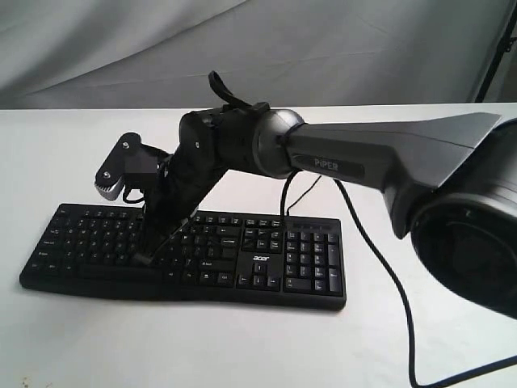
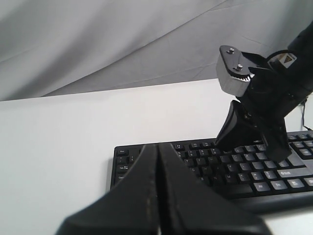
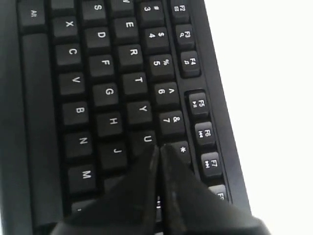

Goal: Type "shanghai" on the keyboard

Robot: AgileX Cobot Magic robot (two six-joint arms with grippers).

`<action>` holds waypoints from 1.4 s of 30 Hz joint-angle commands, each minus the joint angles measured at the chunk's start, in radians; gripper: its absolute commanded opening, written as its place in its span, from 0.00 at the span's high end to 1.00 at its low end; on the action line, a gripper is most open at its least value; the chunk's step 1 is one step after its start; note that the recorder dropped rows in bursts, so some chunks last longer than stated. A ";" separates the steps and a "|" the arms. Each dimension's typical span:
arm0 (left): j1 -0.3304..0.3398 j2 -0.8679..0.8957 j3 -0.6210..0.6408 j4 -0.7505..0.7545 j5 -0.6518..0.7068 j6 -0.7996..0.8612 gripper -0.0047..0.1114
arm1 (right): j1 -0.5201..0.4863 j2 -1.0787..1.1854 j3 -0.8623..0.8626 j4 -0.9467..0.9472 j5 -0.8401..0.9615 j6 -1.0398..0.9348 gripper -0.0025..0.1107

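Note:
The black keyboard (image 1: 266, 263) lies flat on the white table, with its acer logo near the arrow keys. My right gripper (image 1: 145, 255) reaches across from the right and points down onto the letter keys left of the middle. In the right wrist view that gripper (image 3: 159, 148) is shut, empty, with its tips at the gap between the U key (image 3: 146, 139) and the * key (image 3: 183, 149). My left gripper (image 2: 159, 146) is shut and empty, hanging off the keyboard's (image 2: 254, 171) left end. It faces the right gripper's fingers (image 2: 234, 128). The left gripper is out of the exterior view.
A thin black cable (image 1: 380, 267) runs from the right arm across the table (image 1: 361, 238) to the front right. A grey cloth backdrop (image 1: 242, 48) hangs behind. The right arm's thick link (image 1: 388, 158) spans above the number pad.

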 commanded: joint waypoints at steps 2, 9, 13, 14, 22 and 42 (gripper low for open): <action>-0.004 -0.003 0.004 0.001 -0.005 0.000 0.96 | 0.004 -0.025 0.001 -0.012 0.042 -0.009 0.98; -0.004 -0.003 0.004 0.001 -0.005 0.000 0.96 | 0.008 -0.122 0.001 -0.050 0.124 0.014 0.98; -0.004 -0.003 0.004 0.001 -0.005 0.000 0.96 | 0.010 -0.237 0.070 -0.111 0.134 0.096 0.98; -0.004 -0.003 0.004 0.001 -0.005 0.000 0.96 | 0.010 -0.267 0.101 -0.123 0.123 0.114 0.98; -0.004 -0.003 0.004 0.001 -0.005 0.000 0.96 | 0.006 -0.621 0.522 -0.315 -0.028 0.420 0.98; -0.004 -0.003 0.004 0.001 -0.005 0.000 0.96 | 0.006 -0.973 0.869 -0.370 -0.063 0.672 0.98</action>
